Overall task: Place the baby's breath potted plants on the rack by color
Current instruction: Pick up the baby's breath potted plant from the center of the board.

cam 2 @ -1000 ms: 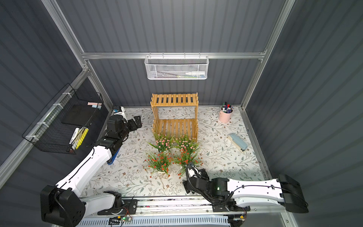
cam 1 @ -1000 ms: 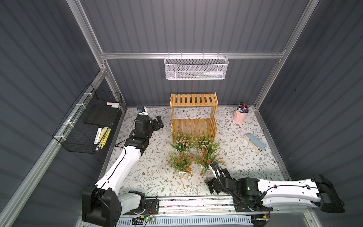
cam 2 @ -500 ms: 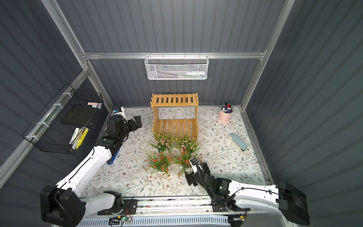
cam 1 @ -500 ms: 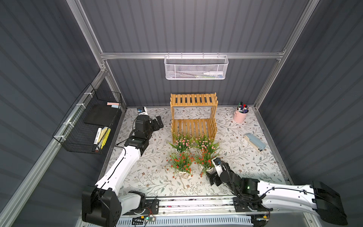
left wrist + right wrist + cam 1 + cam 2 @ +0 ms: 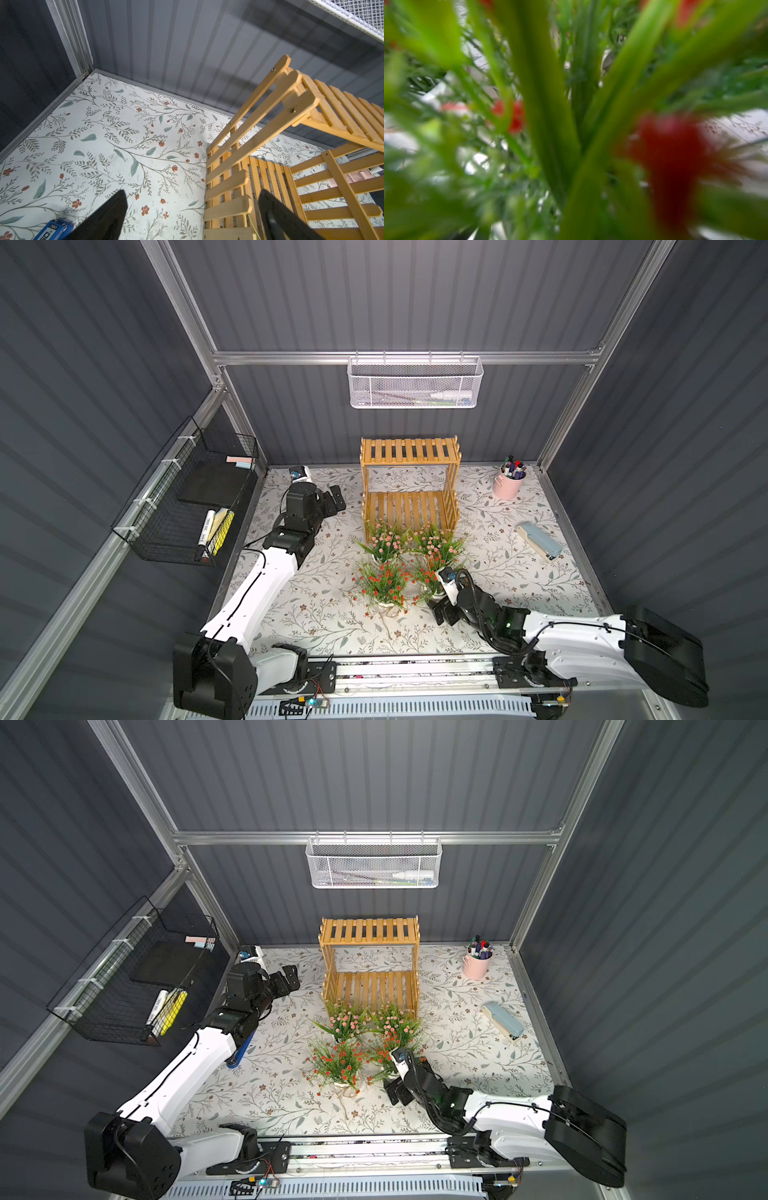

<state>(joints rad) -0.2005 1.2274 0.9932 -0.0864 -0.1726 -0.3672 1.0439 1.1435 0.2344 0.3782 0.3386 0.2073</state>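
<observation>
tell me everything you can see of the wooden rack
The rack is a two-tier stepped stand of honey-coloured wooden slats, joined with screws visible in the left wrist view. It stands upright at the back of the floral tabletop, upper tier behind, lower tier in front. Both tiers are bare. The pink baby's breath potted plants stand before its lower tier; whether their leaves touch it cannot be told.

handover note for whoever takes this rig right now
Left gripper: open, empty, beside the rack.
Right gripper: low at one red plant; open; its wrist view is blurred foliage.
Plants: all four on the table before the rack, pink plants nearer it, other red plant beside the first.
Done: nothing; both tiers bare.
Left: all four onto the rack, sorted by colour.
</observation>
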